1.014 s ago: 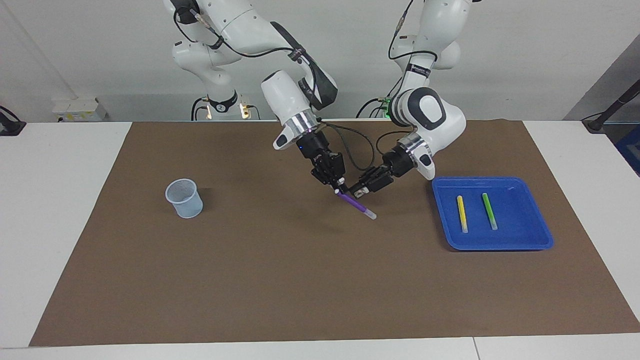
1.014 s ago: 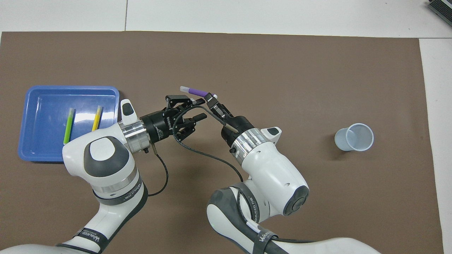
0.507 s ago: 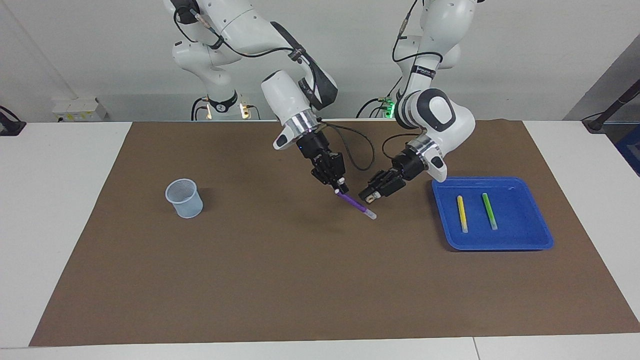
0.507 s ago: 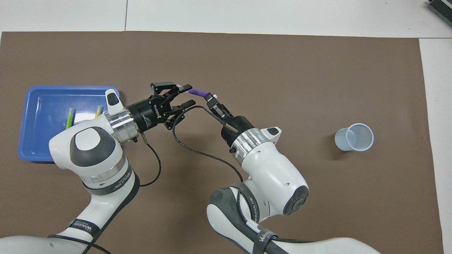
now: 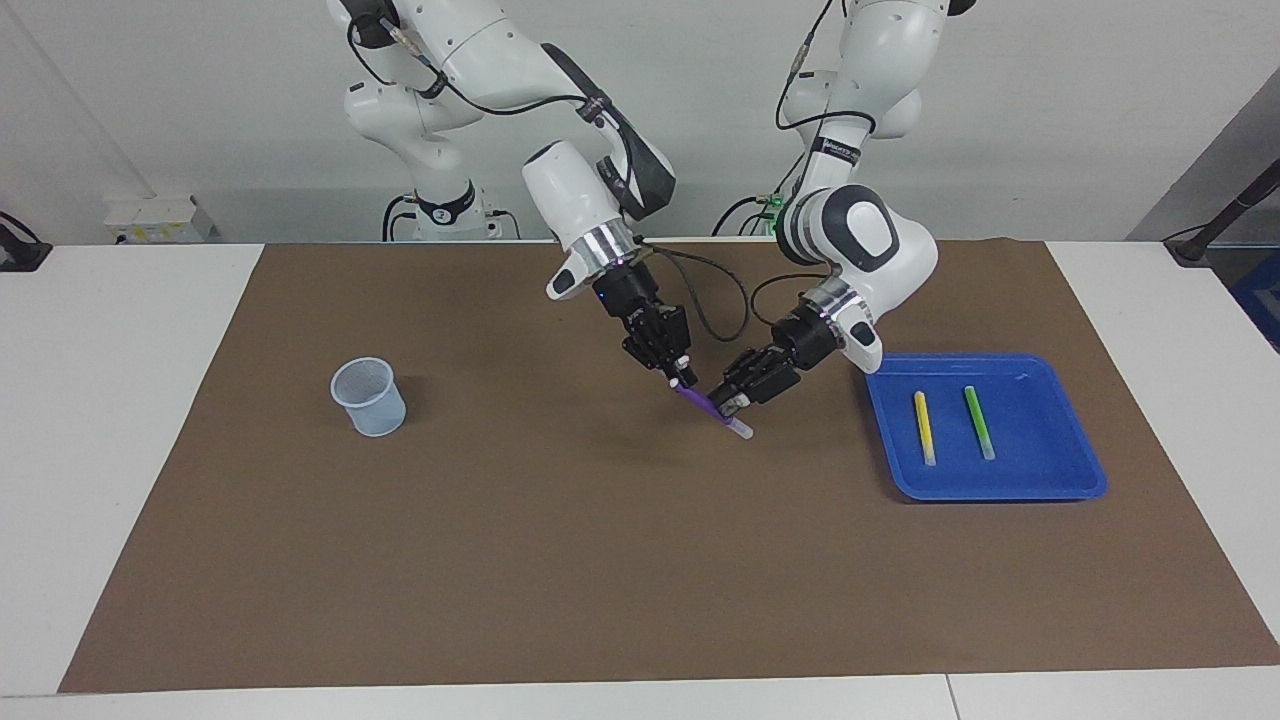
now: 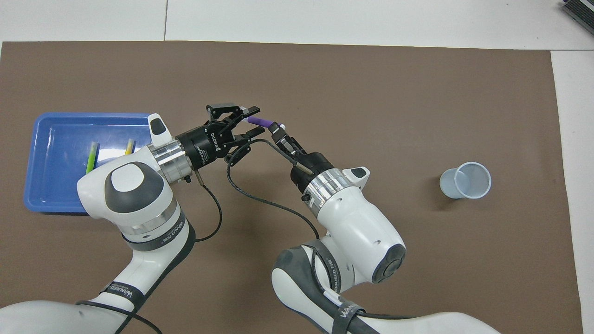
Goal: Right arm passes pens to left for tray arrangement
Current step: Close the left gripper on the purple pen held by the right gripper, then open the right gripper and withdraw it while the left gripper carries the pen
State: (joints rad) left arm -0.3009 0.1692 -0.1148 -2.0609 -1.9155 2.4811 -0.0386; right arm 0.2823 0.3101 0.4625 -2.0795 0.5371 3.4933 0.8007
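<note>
right gripper (image 5: 680, 381) clamped on purple pen (image 5: 712, 408), up over the mat | left gripper (image 5: 727, 399) fingers apart around the pen's whitish end | you've got yellow pen (image 5: 925, 427), green pen (image 5: 979, 422) lying in tray (image 5: 1075, 486)

Probably a robotics lab: two white arms (image 5: 560, 190) over a brown-matted white table (image 5: 120, 400).

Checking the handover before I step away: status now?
Right end effector shut on purple pen, held over the mat. Left end effector open around the pen's free end. Yellow pen, green pen in tray. Nothing blocking.
</note>
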